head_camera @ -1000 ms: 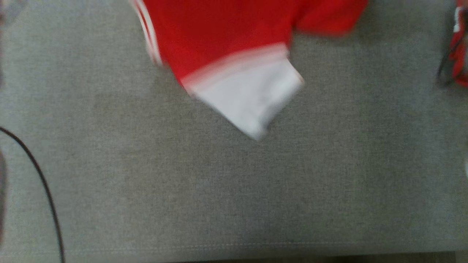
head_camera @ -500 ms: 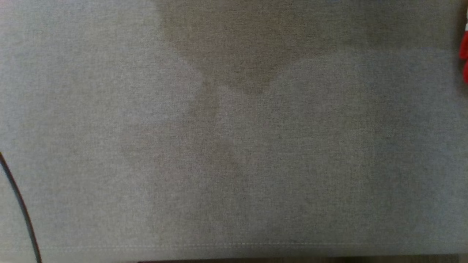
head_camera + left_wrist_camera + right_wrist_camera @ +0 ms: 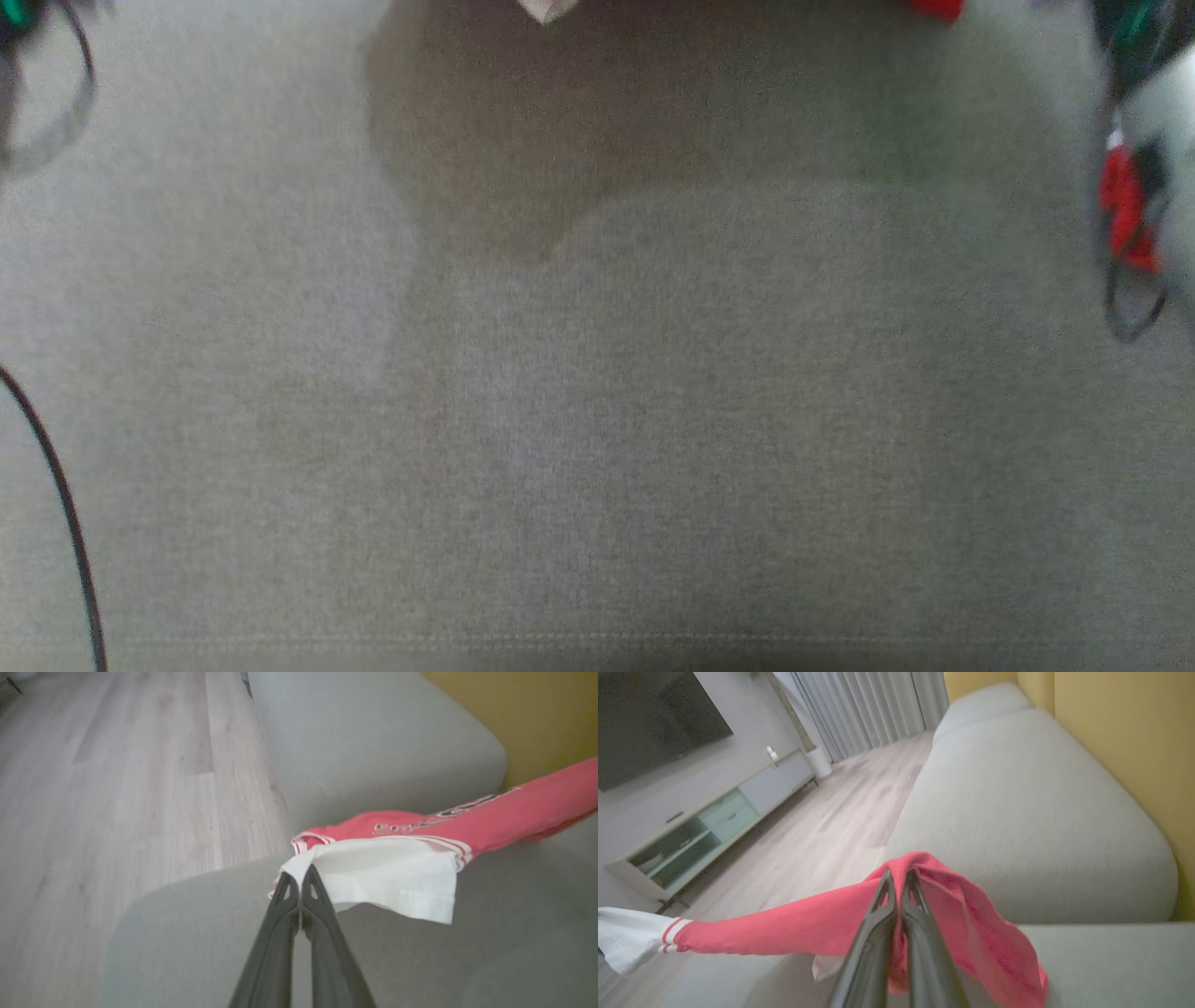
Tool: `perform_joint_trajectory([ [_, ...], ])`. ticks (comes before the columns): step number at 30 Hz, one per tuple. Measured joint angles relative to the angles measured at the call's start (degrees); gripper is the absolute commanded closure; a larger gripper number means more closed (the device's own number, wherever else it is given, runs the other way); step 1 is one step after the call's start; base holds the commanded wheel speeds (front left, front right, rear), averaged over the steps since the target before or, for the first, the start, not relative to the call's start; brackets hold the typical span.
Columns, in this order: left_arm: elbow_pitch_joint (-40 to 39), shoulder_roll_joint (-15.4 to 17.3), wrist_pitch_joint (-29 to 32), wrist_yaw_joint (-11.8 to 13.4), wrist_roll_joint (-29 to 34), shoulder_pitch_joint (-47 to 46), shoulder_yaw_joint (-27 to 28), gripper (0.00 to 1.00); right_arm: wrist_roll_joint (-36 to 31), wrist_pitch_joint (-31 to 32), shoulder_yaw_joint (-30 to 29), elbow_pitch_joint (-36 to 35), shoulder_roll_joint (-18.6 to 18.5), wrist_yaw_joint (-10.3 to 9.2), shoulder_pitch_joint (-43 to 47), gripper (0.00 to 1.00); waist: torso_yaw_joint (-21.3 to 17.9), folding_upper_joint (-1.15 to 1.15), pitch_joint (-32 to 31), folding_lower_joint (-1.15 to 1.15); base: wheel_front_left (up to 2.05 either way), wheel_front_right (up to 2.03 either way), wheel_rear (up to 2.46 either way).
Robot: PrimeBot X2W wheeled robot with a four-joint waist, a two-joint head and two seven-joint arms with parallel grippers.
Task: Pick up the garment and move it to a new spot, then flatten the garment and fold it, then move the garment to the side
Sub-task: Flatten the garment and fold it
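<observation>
- The low cabinet (image 3: 775,781) along the far wall in the right wrist view has open, greenish compartments. What lies on their shelves is too blurred to name.
- A pale plant pot with a trunk rising from it stands on the floor beside the cabinet, near the curtains (image 3: 868,704). I cannot see into it.
- The left end effector (image 3: 301,879) has its fingers pressed together, pinching the corner of the garment's white sleeve.
- The right end effector (image 3: 896,882) is likewise clamped tight, with red cloth bunched around its fingertips and hanging in a fold to one side.
- The garment (image 3: 490,816) is red with a white, red-striped sleeve end. It hangs stretched between the two end effectors, lifted clear above the grey sofa (image 3: 373,742).
- The left wrist view gives the lettering along the red cloth and the wooden floor (image 3: 117,788) beside the sofa.
- The right wrist view gives the yellow backrest of the sofa and a dark screen (image 3: 654,718) above the cabinet.
- The head view looks down on the bare sofa seat. A shadow falls across its upper middle, and a white tip and a red scrap of the garment sit at the top edge.
- There is also a thin black cable (image 3: 56,485) at the left of the head view and a blurred red patch at the right edge.
</observation>
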Motion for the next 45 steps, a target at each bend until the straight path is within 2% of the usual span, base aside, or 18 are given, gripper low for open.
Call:
perform_joint_trajectory([
  [2,-3.91,2.99,7.08,0.00,-5.73,5.80,-4.76,1.00,3.63,4.66,3.48,-1.10,-0.77,0.00,6.71,1.00,-0.07,0.00,-3.40,0.00,0.00,0.00,0.00],
  [7,-11.23,8.87,20.20,0.01,-16.64,16.15,-10.23,1.00,8.67,15.07,10.81,-4.01,-2.48,0.00,17.69,1.00,-0.45,0.00,-9.56,0.00,0.00,0.00,0.00],
  [12,-19.26,14.82,30.76,0.01,-24.35,25.71,-14.07,1.00,12.13,23.66,17.29,-7.33,-5.34,0.00,26.86,1.00,-0.96,0.00,-15.43,-0.01,0.00,0.00,0.00],
  [16,-26.85,19.76,37.08,0.15,-27.76,32.25,-16.68,1.00,15.38,30.49,20.58,-10.67,-8.69,0.00,31.34,1.00,-1.35,0.00,-19.34,-0.01,0.00,0.00,0.00],
  [20,-36.63,24.08,40.84,2.96,-31.69,36.63,-17.68,1.00,18.02,37.80,23.36,-14.83,-12.81,0.00,34.26,1.00,-1.62,0.00,-21.33,-0.01,0.00,0.00,0.00],
  [24,-46.42,28.29,42.75,6.95,-34.88,40.45,-18.27,1.00,19.81,45.58,25.42,-19.57,-16.82,0.00,37.30,1.00,-1.93,0.00,-22.02,-0.01,0.00,0.00,0.00],
  [29,-55.32,33.44,43.48,10.88,-37.26,44.71,-19.28,1.00,20.62,51.43,26.20,-25.72,-21.08,0.00,39.36,1.00,-2.64,0.00,-21.95,-0.01,0.00,0.00,0.00],
  [32,-57.92,34.97,42.76,12.54,-37.94,45.19,-19.08,1.00,20.87,53.10,25.12,-27.81,-22.05,0.00,39.36,1.00,-3.11,0.00,-21.49,-0.01,0.00,0.00,0.00],
  [38,-59.21,35.05,42.19,13.68,-38.73,44.93,-17.33,1.00,20.58,55.55,22.65,-28.41,-21.78,0.00,40.44,1.00,-3.71,0.00,-20.07,0.00,0.00,0.00,0.00],
  [45,-54.58,31.98,42.62,14.12,-38.51,40.73,-16.13,1.00,18.55,57.15,18.74,-24.74,-18.25,0.00,39.23,1.00,-4.13,0.00,-17.20,0.00,0.00,0.00,0.00],
])
